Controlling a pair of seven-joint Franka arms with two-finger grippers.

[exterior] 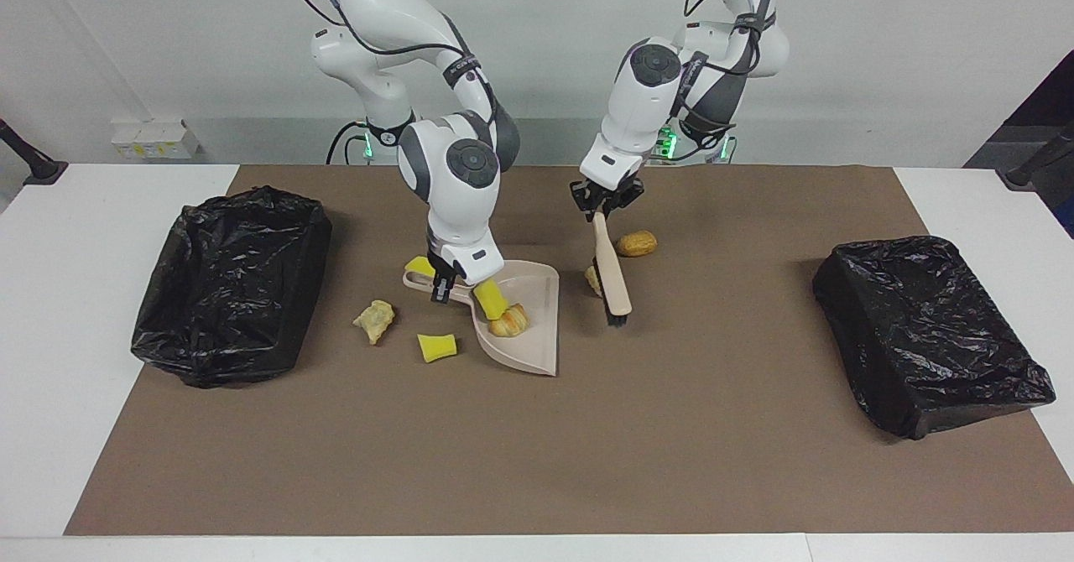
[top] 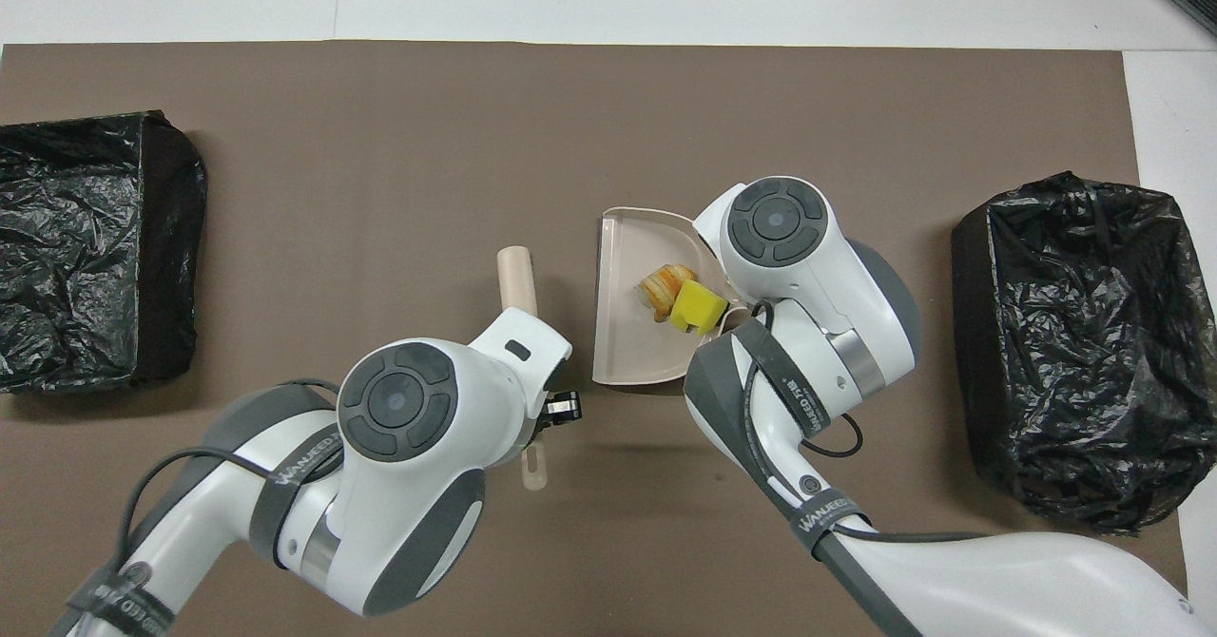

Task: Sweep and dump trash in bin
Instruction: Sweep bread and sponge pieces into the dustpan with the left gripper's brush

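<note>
A robotics lab: two white arms [exterior: 453, 159] are mounted at the far edge of a white table [exterior: 84, 235] covered by a brown mat [exterior: 537, 444], against a bare pale wall [exterior: 881, 42], with black-bagged bins [exterior: 231, 281] staged at both ends.

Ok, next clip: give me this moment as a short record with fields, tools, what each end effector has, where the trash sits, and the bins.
left end effector: shut on brush, raised over the mat beside the dustpan
right end effector: shut on dustpan handle; dustpan rests on the mat
in dustpan: yellow sponge chunk, golden pastry bit
on mat, right arm's end: tan scrap, yellow chunk, yellow chunk by handle
on mat near brush: brown roll, tan scrap partly hidden by brush
bins: two black-lined bins, one at each end
</note>
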